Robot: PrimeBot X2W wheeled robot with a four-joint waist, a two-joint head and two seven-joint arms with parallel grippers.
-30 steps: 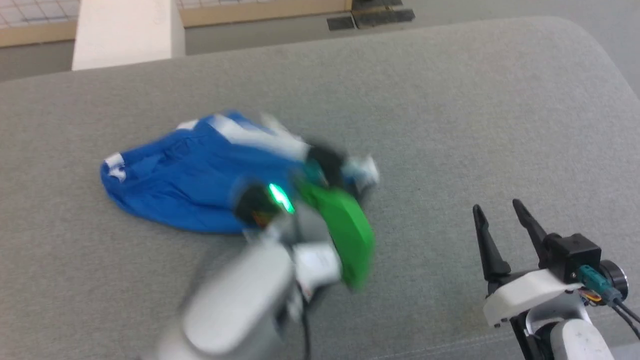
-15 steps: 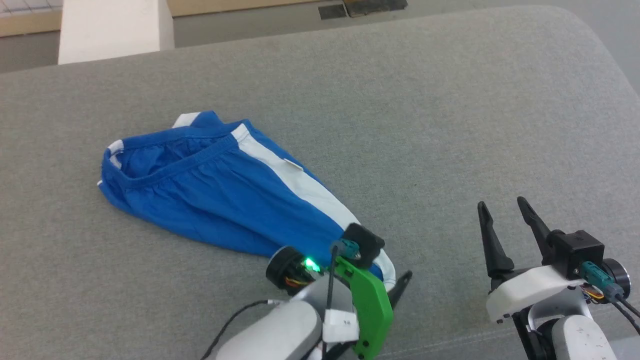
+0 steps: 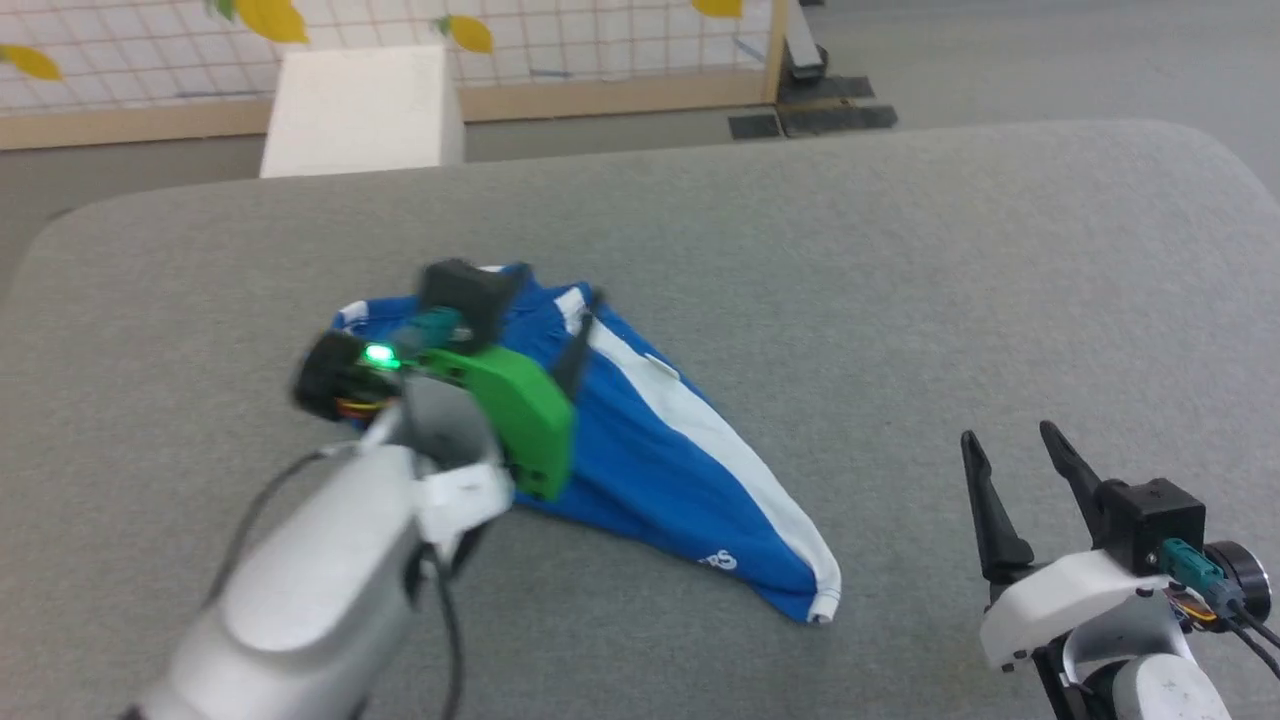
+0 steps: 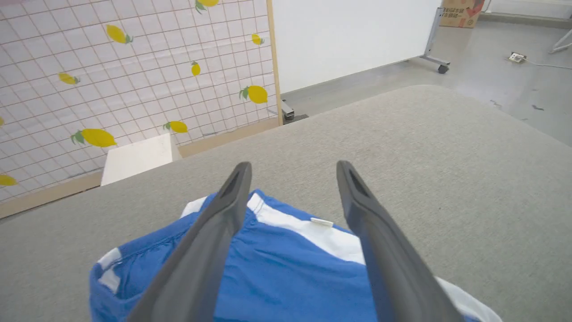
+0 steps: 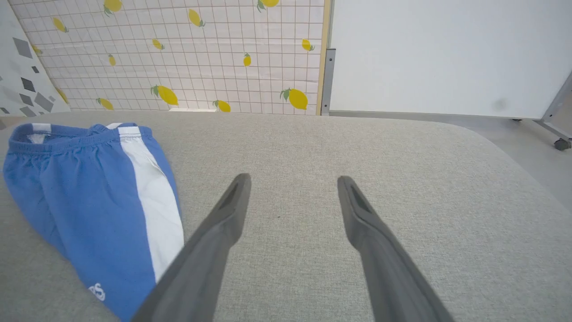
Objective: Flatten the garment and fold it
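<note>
The garment (image 3: 650, 460), bright blue shorts with a white side stripe, lies stretched out on the grey padded table (image 3: 900, 250). Its gathered waistband is at the far left and one leg hem points to the near right, with white lettering (image 3: 722, 560) near that hem. My left gripper (image 3: 572, 322) hovers open over the waistband end. In the left wrist view its fingers (image 4: 214, 241) spread wide above the blue cloth (image 4: 286, 268), holding nothing. My right gripper (image 3: 1008, 432) stands open at the near right, apart from the garment (image 5: 89, 201), with bare table between its fingers (image 5: 223, 223).
A white box (image 3: 360, 110) stands beyond the table's far edge, in front of a lemon-patterned grid panel (image 3: 560, 40). A white board on castors (image 4: 348, 36) stands further right. The table's rounded right edge (image 3: 1230, 190) drops to grey floor.
My left gripper drew the leg end to the near right, opened and let go. It has since swung back to the far left over the waistband. The head camera also shifted.
</note>
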